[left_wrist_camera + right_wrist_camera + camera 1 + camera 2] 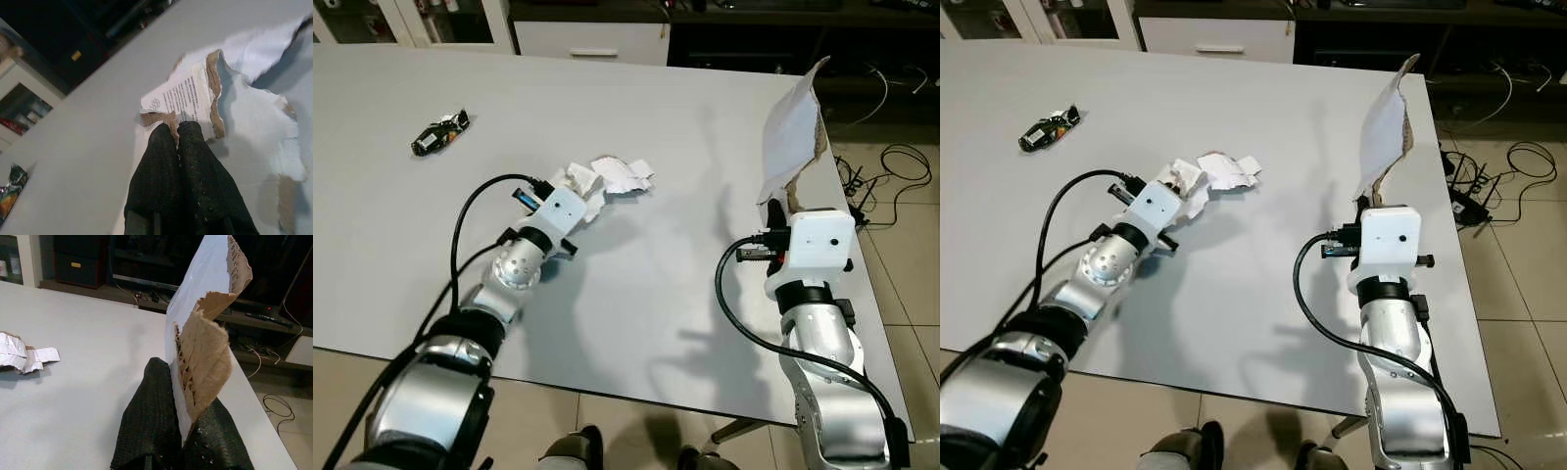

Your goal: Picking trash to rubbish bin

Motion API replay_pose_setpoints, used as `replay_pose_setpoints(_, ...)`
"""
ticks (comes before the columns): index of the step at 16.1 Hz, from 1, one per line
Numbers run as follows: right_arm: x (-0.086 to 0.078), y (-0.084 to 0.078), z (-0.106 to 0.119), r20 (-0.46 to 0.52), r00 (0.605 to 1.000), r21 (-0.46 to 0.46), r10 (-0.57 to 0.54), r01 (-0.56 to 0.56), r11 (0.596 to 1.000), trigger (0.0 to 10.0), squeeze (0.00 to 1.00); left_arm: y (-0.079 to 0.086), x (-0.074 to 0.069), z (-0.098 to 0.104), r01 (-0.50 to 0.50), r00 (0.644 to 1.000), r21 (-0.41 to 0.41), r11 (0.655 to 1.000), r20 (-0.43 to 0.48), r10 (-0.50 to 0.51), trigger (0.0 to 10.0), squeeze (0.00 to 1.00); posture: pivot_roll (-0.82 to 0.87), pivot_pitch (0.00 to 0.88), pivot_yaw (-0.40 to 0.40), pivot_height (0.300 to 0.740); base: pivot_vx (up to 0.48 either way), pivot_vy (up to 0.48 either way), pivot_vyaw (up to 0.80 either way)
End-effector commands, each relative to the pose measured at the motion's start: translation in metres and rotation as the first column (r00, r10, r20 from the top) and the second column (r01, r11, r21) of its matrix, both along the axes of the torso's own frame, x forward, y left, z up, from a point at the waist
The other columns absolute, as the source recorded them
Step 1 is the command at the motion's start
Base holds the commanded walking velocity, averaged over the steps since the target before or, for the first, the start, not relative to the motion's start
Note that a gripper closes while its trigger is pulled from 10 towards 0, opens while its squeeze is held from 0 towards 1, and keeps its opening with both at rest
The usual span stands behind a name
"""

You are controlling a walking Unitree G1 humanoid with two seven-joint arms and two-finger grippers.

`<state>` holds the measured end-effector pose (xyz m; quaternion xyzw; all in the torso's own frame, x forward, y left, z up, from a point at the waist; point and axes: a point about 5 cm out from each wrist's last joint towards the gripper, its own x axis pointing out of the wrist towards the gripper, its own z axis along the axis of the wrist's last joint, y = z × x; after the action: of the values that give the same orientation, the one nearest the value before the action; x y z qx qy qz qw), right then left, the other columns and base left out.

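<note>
A crumpled, torn white paper (pixel 612 176) with brown edges and printed text lies mid-table. My left gripper (pixel 177 128) is just above its near edge, fingers (pixel 164 161) pressed together and empty. My right gripper (pixel 185 391) is shut on a torn piece of white and brown cardboard (pixel 791 127), holding it upright above the table's right side. A dark snack wrapper (pixel 440 134) lies alone at the far left of the white table (pixel 656 108).
The table's right edge (pixel 867 274) runs close beside my right arm. Cables (pixel 891 176) trail over the tiled floor beyond it. White cabinets (pixel 592 39) and dark shelving (pixel 754 39) stand behind the table.
</note>
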<state>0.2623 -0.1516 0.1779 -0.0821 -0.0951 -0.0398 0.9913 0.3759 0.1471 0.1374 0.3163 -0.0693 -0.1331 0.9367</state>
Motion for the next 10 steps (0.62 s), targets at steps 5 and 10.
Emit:
replay_pose_setpoints(5, 0.003, -0.003, 0.001, 0.013, 1.0, -0.003, -0.001, 0.001, 1.0, 10.0, 0.0, -0.025, -0.009, 0.029, 0.104, 0.973, -0.142, 0.984, 0.218, -0.071, 0.0, 0.0, 0.12, 0.12, 0.005, 0.74, 0.0, 0.0, 0.0)
replay_pose_setpoints(10, 0.004, -0.004, 0.001, 0.016, 1.0, -0.005, -0.003, 0.003, 1.0, 10.0, 0.0, -0.042, -0.011, 0.049, 0.17, 0.959, -0.238, 0.956, 0.263, -0.105, 0.0, 0.0, 0.11, 0.111, 0.003, 0.74, 0.0, 0.0, 0.0)
